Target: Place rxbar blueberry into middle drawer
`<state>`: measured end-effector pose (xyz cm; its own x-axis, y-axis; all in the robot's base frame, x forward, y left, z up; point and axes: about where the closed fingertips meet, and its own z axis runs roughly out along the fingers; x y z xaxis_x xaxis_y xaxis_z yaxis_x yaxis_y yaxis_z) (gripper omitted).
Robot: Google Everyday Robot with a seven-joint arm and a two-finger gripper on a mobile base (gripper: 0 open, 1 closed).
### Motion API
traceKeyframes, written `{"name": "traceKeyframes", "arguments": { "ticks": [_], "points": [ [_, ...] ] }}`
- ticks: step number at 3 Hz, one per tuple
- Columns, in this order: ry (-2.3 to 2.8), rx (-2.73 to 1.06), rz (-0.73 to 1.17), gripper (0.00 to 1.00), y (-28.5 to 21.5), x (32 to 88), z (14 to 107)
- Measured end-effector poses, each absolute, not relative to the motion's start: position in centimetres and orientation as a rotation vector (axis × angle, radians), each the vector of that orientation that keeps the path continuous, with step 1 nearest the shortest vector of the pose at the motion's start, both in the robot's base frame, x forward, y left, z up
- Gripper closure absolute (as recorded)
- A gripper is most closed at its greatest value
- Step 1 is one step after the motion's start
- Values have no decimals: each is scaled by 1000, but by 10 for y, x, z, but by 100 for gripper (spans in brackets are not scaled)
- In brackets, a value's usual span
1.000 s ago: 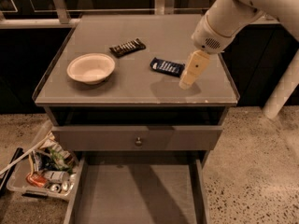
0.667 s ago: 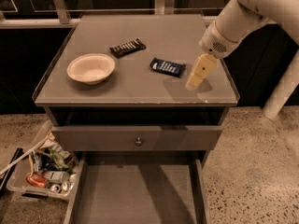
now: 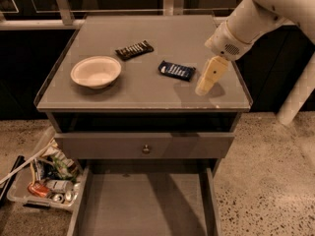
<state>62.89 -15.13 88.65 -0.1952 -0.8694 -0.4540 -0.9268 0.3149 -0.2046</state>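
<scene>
The rxbar blueberry, a dark blue bar with white lettering, lies flat on the cabinet top, right of centre. My gripper hangs just above the top, a short way to the right of the bar and apart from it, holding nothing that I can see. The middle drawer is pulled out below the cabinet front, and its flat grey floor is bare.
A white bowl sits at the left of the top. A black-wrapped bar lies behind it towards the middle. A shut drawer front with a round knob is above the open tray. A bin of cans and rubbish stands on the floor at left.
My gripper has shifted a little to the right, away from the blue bar, and stays just above the top. The bar, bowl and drawer have not moved.
</scene>
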Motion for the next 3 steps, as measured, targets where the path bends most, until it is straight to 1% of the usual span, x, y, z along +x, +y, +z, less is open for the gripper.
{"name": "traceKeyframes", "arguments": {
  "ticks": [1,2,3],
  "points": [
    [1966,-1704,246,0,-137,632,883],
    [1955,-1704,245,0,-135,634,881],
    [1889,-1731,265,0,-124,651,875]
  ]
}}
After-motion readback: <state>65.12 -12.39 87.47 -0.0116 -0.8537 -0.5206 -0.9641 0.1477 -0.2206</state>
